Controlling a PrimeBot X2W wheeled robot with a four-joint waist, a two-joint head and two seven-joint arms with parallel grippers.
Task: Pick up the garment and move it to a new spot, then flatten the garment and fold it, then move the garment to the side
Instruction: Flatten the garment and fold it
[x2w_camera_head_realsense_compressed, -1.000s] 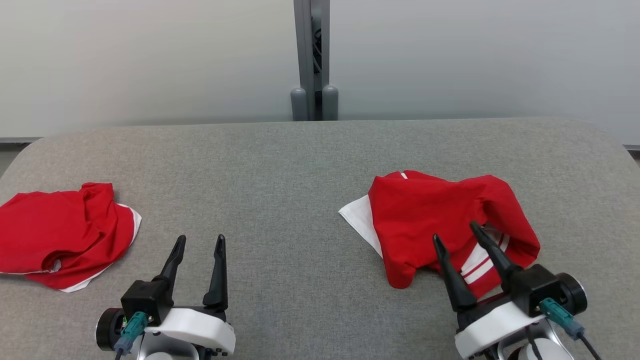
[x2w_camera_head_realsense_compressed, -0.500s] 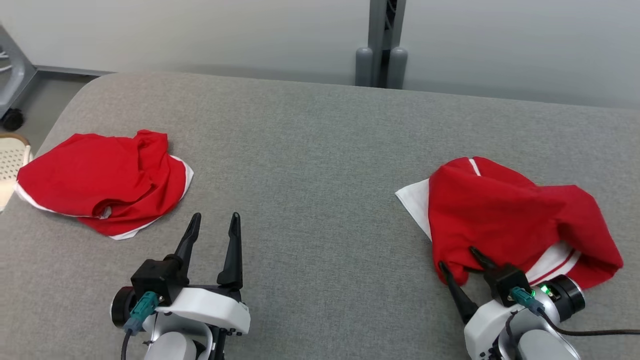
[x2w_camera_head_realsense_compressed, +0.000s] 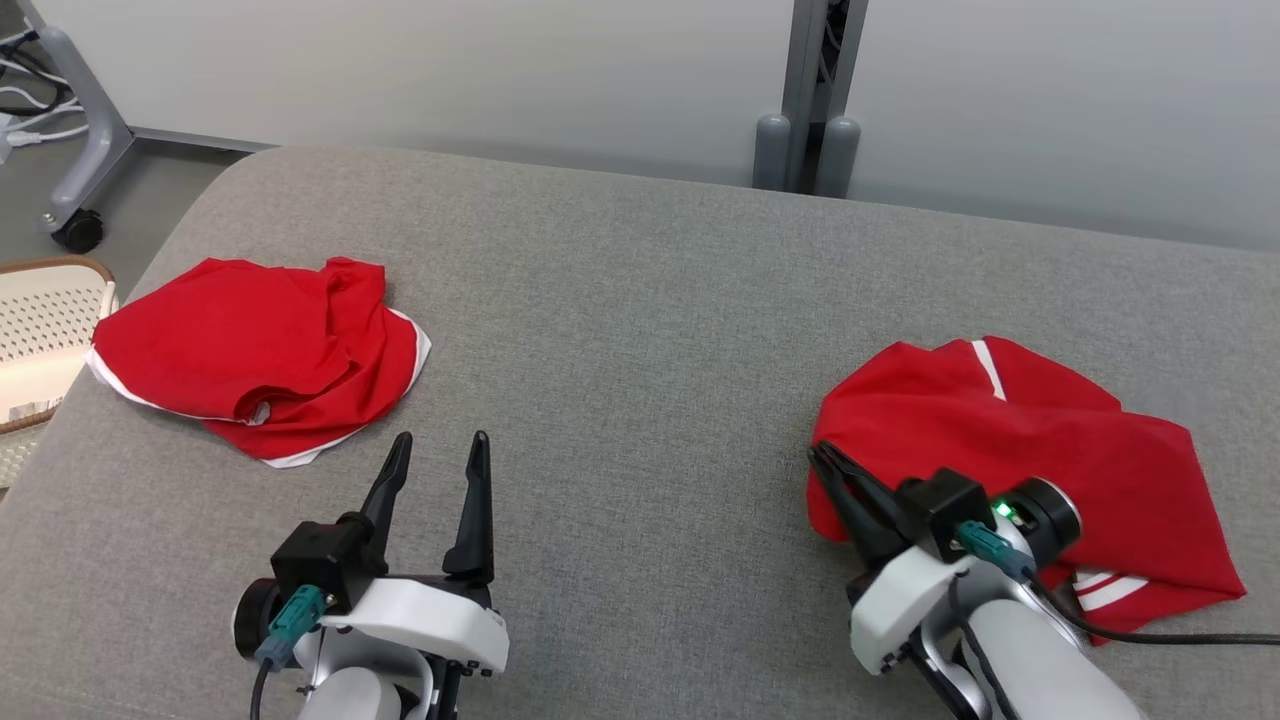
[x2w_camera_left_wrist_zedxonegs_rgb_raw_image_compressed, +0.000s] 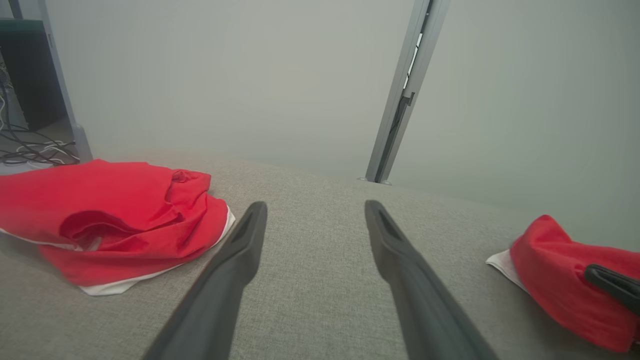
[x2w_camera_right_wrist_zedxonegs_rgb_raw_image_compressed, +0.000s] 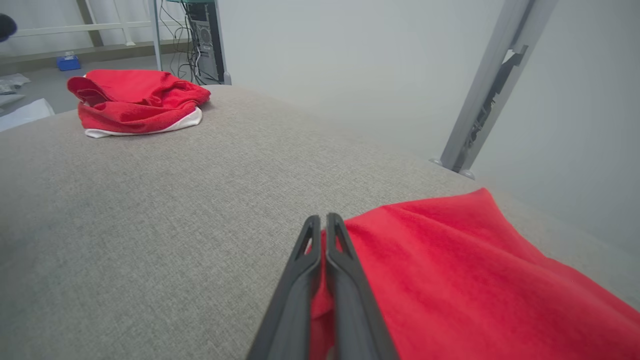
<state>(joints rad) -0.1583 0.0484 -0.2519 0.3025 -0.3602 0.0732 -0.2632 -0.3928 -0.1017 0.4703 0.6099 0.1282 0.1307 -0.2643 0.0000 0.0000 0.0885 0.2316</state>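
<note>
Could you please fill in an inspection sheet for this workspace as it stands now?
Surface: grey padded table.
Job's things: right garment crumpled, red with white stripes; left garment crumpled, far left.
Clutter: nothing seen on the table.
Grippers: left gripper open over bare table; right gripper shut on right garment's left edge.
Cables: black cable at the right wrist; loose cables on the floor.
Surroundings: basket and wheeled stand left of the table; grey post behind.
</note>
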